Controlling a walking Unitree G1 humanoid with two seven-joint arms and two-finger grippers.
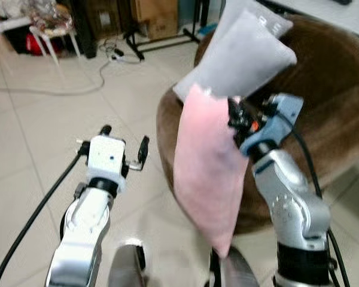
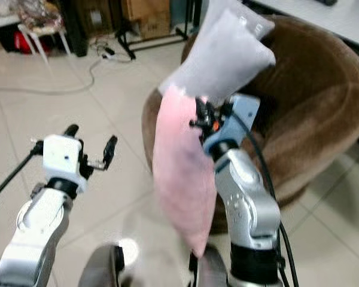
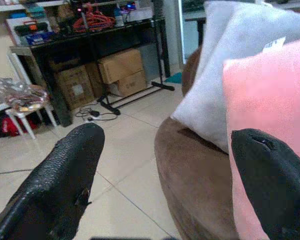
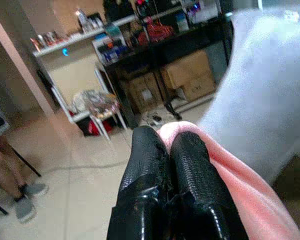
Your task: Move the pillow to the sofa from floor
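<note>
**Q.** Where does the pillow stand relative to the sofa, and what holds it?

**A.** The pink pillow (image 1: pixel 206 179) hangs off the floor, just in front of the brown sofa (image 1: pixel 332 101) and level with its front rim. The right gripper (image 1: pixel 232 116) has its two fingers (image 4: pixel 162 165) pressed together on the pillow's upper edge, so the pillow dangles lengthwise below the pinch. The left gripper (image 1: pixel 125 143) hovers well out from the sofa with its fingers spread wide and nothing between them.

**Q.** How should the step in hand be done well?

**A.** As a judgement: the pillow looks to need carrying up and over the sofa's front rim, so that its lower end clears the rim before the pinch is let go. A grey pillow (image 1: pixel 242 51) already leans across the sofa's seat; the pink one should settle beside or against it without knocking it off. An edge pinch may slip if the arm swings.

**Q.** What of materials and shapes?

**A.** The pink pillow is soft and limp, sagging into a long teardrop. The grey one is plumper, with a small tag. The sofa is rounded, tub-shaped and covered in plush brown fabric. The floor (image 1: pixel 36 137) around it is glossy pale tile.
</note>
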